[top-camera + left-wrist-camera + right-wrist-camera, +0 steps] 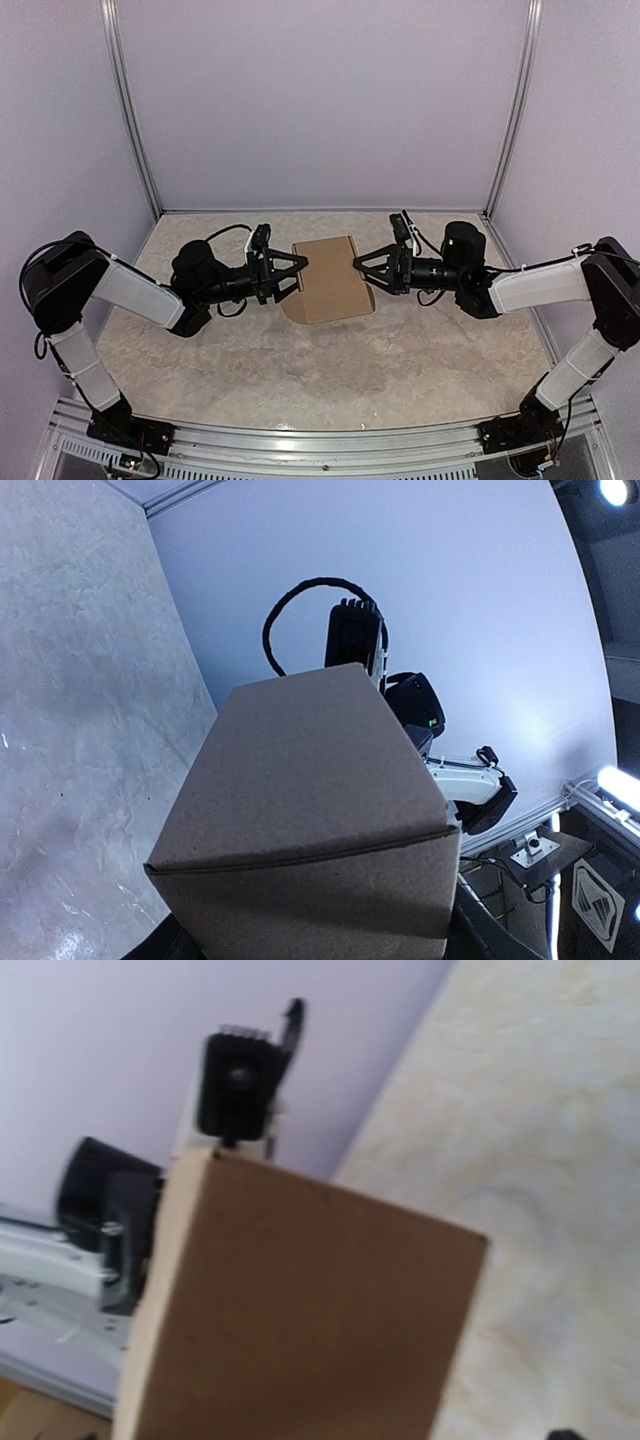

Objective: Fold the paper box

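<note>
A: Logging the paper box (330, 282) first. Sitting where?
B: Placing it around the middle of the table (300, 385), slightly nearer the far edge than the near one and well apart from both side edges. Looking folded up into a squarish brown carton, turned a little askew. Seeing it hanging well above the table, not resting on it.
A: Checking the left gripper (300, 272) now.
B: Tagging it as clamping the box by its left side, with jaws partly apart and cardboard between them. Seeing brown panels and one crease filling the lower half of the left wrist view. Catching dark fingers (480, 940) at the bottom corners there.
A: Moving to the right gripper (362, 274).
B: Marking it as spread wide and gripping nothing, pointing at the box's right edge from just beside it. Not telling contact from the top view. Getting only a blurred brown face close up in the right wrist view, with the black wrist of the left arm (235, 1080) behind it.
A: Noting surroundings?
B: Noting pale lilac walls (320, 100) standing around the table.
</note>
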Robot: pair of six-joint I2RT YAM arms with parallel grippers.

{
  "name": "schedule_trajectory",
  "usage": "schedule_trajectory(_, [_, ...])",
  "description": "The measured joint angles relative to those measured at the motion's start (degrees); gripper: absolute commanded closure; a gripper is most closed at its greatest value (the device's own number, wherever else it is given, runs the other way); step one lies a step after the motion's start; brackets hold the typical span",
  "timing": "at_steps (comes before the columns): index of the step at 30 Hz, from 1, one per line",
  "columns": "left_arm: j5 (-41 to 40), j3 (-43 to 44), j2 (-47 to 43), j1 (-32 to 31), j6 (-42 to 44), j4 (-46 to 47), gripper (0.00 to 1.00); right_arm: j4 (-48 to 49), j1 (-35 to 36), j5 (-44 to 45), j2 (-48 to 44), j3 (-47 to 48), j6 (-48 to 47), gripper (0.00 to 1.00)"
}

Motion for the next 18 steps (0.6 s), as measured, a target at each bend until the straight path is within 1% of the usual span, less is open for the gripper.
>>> schedule_trajectory(4, [1.2, -0.07, 0.0, -0.02, -1.01, 3.28, 0.74, 4.7, 0.92, -0.98, 0.0, 0.02, 4.17, 0.17])
schedule_trajectory(7, [1.73, -0.09, 0.0, -0.02, -1.77, 4.72, 0.74, 6.95, 1.18, -1.73, -0.02, 0.11, 6.75, 0.26])
schedule_trajectory(9, [2.03, -0.09, 0.0, -0.09, -1.99, 5.16, 0.74, 8.07, 1.66, -2.32, -0.02, 0.26, 8.39, 0.3])
schedule_trajectory(18, [1.99, -0.46, -0.94, -0.07, -1.33, 5.92, 0.73, 9.01, 2.23, -2.08, -0.2, 0.68, 11.13, 0.58])
